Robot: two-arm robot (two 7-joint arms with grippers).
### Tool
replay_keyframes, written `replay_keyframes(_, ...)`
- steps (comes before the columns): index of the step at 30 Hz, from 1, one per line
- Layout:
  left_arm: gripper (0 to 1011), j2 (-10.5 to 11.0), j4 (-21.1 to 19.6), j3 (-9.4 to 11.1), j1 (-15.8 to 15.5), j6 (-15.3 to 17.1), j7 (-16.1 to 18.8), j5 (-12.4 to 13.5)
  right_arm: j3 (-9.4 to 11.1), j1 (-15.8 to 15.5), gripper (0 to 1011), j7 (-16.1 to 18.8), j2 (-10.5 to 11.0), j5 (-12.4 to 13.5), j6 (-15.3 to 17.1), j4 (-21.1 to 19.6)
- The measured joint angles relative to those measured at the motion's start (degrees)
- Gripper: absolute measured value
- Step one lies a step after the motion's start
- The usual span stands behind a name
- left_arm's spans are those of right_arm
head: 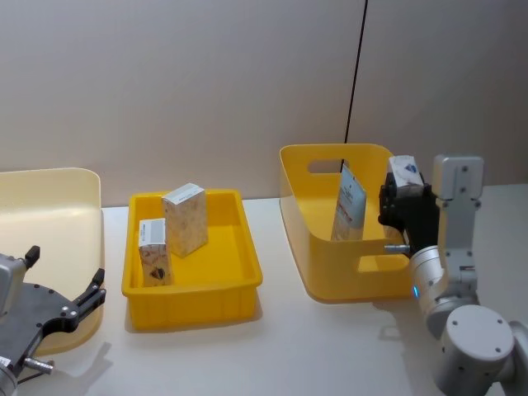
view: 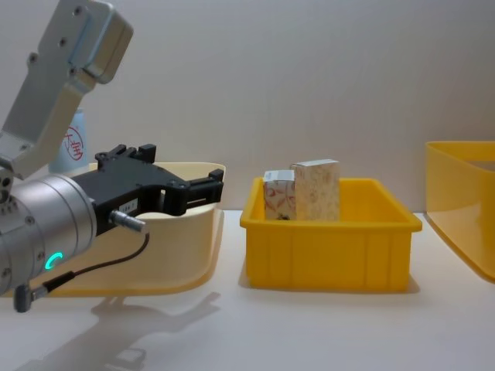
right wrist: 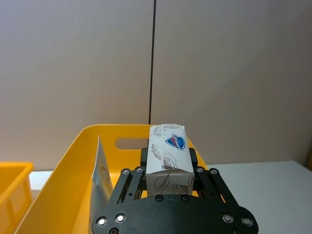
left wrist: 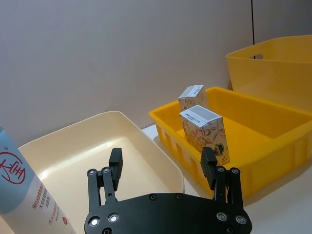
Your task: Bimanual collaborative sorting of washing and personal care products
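Plain grey wall panels back a pale tabletop (head: pixel 330 338) that carries three containers: a cream tub (head: pixel 49 214) on the left, a shallow yellow tray (head: pixel 191 289) in the middle and a deep yellow bin (head: pixel 313 247) on the right.

Two marbled cartons (head: pixel 186 219) stand upright in the tray, the shorter one nearer and to the left of the taller, close beside it. A pale-blue tube (left wrist: pixel 24 195) with red lettering stands at the cream tub. A flat printed pack (head: pixel 350 202) leans upright inside the deep bin.

The right claw (head: pixel 404 198) hovers over the right side of the deep bin, pinching a third small carton (right wrist: pixel 168 156) with a blue emblem on its end; the carton is clear of the bin floor. The left claw (left wrist: pixel 163 168) hangs low at the near-left, its fingers spread and holding nothing, aimed across the cream tub toward the tray.

By my reading the sort is partly done: several products already sit in containers, while the carton in the right claw is not yet set down. Whether it is bound for the tray with its likes or for the bin, I cannot tell.
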Motion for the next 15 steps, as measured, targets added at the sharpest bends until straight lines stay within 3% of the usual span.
replay_keyframes(7,1000,0.0,0.0,0.0,0.0,0.0,0.0,0.0,-0.2,0.7,441,0.0,-0.7,-0.1,0.7,1.5)
replay_keyframes(15,1000,0.0,0.0,0.0,0.0,0.0,0.0,0.0,-0.3,1.3,688,-0.2,-1.2,-0.3,1.1,2.7)
